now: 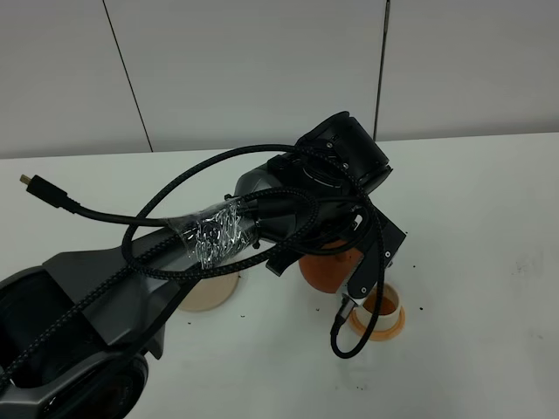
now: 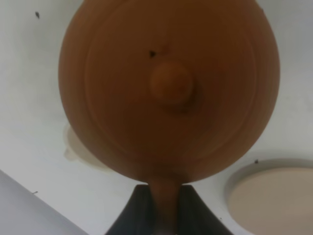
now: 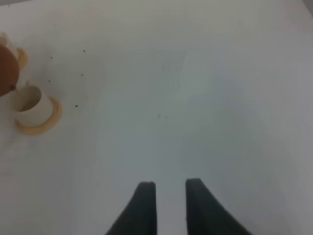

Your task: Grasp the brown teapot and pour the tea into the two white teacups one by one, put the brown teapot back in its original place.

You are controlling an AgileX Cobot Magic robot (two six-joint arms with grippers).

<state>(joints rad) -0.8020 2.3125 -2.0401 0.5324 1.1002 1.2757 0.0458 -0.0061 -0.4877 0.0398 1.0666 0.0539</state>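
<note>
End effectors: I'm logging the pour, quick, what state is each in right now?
Left end effector: closed, holding the brown teapot by its handle.
Right end effector: open with a narrow gap, holding nothing.

- The brown teapot (image 1: 325, 269) — round, squat, reddish-brown clay, its knobbed lid (image 2: 171, 86) in place — is off its disc, its loop handle (image 2: 165, 200) pinched in the left tool (image 2: 165, 213). In the right wrist view its body sits just beside the nearer cup's rim.
- The nearer teacup (image 1: 385, 305), small, cream-white and cylindrical, stands upright on an orange coaster (image 1: 374, 329), just right of the teapot in the high view.
- The second teacup (image 3: 4, 40) shows only as a cream sliver with an orange edge behind the teapot.
- The beige disc (image 1: 210, 295) — flat, round, bare — lies on the surface left of the teapot.
</note>
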